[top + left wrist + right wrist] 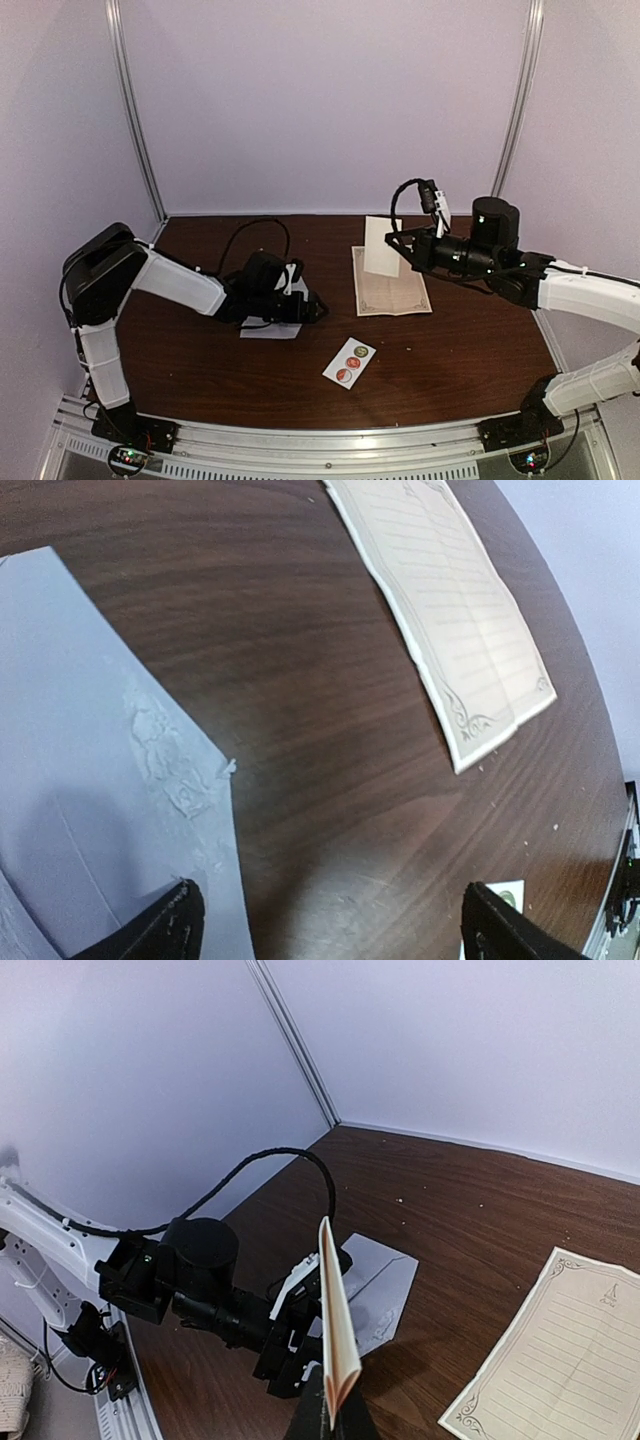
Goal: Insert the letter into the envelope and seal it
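With insertion and sealing both not yet done, the letter [336, 1320] is gripped upright in the right end effector [333, 1418] above the tabletop [480, 350], while the envelope [80, 780] is seen flat beneath the wide-open left end effector [335, 925], well apart from 1 lined sheet [390, 290].

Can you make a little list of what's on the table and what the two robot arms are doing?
left fingers: open, low over the envelope
right fingers: shut on the folded letter, held in the air
envelope: flat on the table
lined sheet: flat on the table, untouched
sticker strip: near the front edge, untouched
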Controlling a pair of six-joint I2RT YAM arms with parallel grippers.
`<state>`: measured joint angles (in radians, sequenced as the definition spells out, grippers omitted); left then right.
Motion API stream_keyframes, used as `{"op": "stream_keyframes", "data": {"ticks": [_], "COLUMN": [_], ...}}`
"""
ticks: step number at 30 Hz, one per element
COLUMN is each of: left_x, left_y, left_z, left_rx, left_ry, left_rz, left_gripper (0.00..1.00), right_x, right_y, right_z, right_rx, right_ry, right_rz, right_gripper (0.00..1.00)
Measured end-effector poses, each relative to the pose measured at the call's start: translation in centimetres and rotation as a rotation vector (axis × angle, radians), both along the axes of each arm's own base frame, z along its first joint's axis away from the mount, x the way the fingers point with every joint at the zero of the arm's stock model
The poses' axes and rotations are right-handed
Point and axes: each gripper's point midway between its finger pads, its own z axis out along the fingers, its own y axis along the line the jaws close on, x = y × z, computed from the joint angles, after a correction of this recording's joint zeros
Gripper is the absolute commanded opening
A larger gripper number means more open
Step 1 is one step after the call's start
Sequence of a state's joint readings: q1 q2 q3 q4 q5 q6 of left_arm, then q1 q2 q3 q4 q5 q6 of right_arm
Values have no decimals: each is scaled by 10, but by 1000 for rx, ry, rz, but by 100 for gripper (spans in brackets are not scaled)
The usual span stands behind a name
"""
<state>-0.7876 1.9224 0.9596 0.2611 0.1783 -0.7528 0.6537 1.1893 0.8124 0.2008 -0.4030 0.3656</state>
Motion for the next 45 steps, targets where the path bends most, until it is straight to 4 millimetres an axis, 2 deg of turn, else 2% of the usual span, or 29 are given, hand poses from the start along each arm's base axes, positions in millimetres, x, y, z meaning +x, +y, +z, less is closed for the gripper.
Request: {"op": "stream_keyframes", "data": {"ticks": [6,18,22,26,29,31,34,38,40,45], "left_x": [-37,-85,-91,-80,-63,-37,-2,34,42,41], "left_y": [-26,-52,-52,-49,-42,-23,10,46,50,50], "left_z": [1,9,42,99,145,157,148,110,89,48], "left_rx": [-18,-34,-58,-64,-67,-51,10,105,134,183], "left_ry": [29,66,30,-77,-170,-199,-195,-130,-92,-18], "left_rz": [-71,-162,-184,-187,-193,-154,-98,-55,-67,-126], "left_gripper": [91,91,94,95,95,94,92,82,78,70], "right_x": [-3,-4,-3,1,2,5,10,18,21,26], "right_y": [-4,-15,-19,-25,-25,-24,-19,-12,-7,4], "right_z": [6,14,9,2,-3,-9,-20,-43,-57,-92], "right_rx": [8,33,35,32,39,41,48,64,66,77], "right_ry": [-5,16,57,104,137,167,231,344,402,541], "right_rz": [-9,-55,-84,-123,-133,-139,-152,-171,-181,-207], "right_gripper": [0,0,0,0,0,0,0,0,0,0]}}
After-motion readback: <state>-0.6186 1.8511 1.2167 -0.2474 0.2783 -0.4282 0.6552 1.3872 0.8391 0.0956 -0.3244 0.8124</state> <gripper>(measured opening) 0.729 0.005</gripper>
